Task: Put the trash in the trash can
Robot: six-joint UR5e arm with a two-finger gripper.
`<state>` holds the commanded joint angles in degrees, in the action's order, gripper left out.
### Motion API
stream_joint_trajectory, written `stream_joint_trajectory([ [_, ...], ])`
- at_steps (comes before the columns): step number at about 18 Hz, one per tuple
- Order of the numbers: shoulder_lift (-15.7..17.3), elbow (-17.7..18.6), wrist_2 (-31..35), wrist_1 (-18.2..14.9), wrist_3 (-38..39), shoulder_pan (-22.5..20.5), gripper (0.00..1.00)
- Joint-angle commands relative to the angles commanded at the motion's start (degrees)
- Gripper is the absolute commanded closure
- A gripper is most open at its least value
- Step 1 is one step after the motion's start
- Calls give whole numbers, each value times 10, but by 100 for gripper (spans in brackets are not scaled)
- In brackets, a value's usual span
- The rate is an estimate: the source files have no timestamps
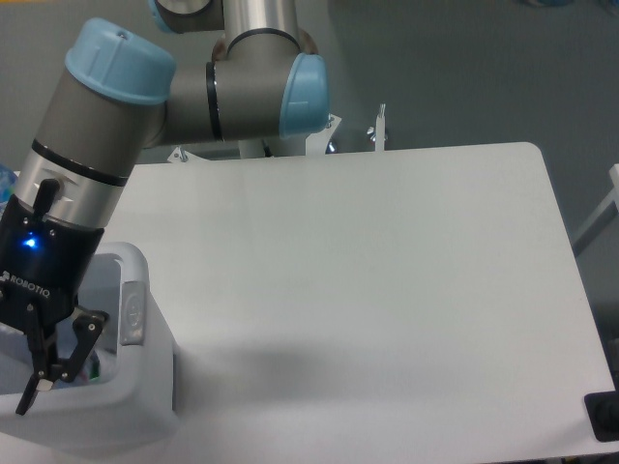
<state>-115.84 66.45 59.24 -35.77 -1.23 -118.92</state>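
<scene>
The bench (387,290) is big and white, and it fills most of the view. Its far right corner is round.

The robot arm (145,116) is the next biggest thing. It comes in from the top, near the far edge of the bench. A grey tube goes across to the left, with a light blue cap at each end. From the left cap, a thick grey part slants down toward the near left corner of the bench. It turns into a black wrist with a small blue light (32,241) glowing on it.

The trash can (135,387) sits at the near left corner of the bench. It is white, with a thick rim and round corners. A pale oval tab (132,307) is on its right side. Part of it runs off the left side of the view.

The gripper (44,367) hangs over the trash can and points down into it. One black finger (79,338) shows well, and a thin tip is just left of it. The fingers look spread a little, with nothing between them.

A small bit of white trash (94,370) with a green mark shows inside the can, just beside the gripper. The arm hides the rest of the inside.
</scene>
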Motion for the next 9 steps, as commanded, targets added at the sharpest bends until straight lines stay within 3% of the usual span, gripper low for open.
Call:
stream_joint_trajectory([
  [5,0,-1,11,-1,1,-33,0],
  [9,5,-6,100,-3,-5,-63,0],
])
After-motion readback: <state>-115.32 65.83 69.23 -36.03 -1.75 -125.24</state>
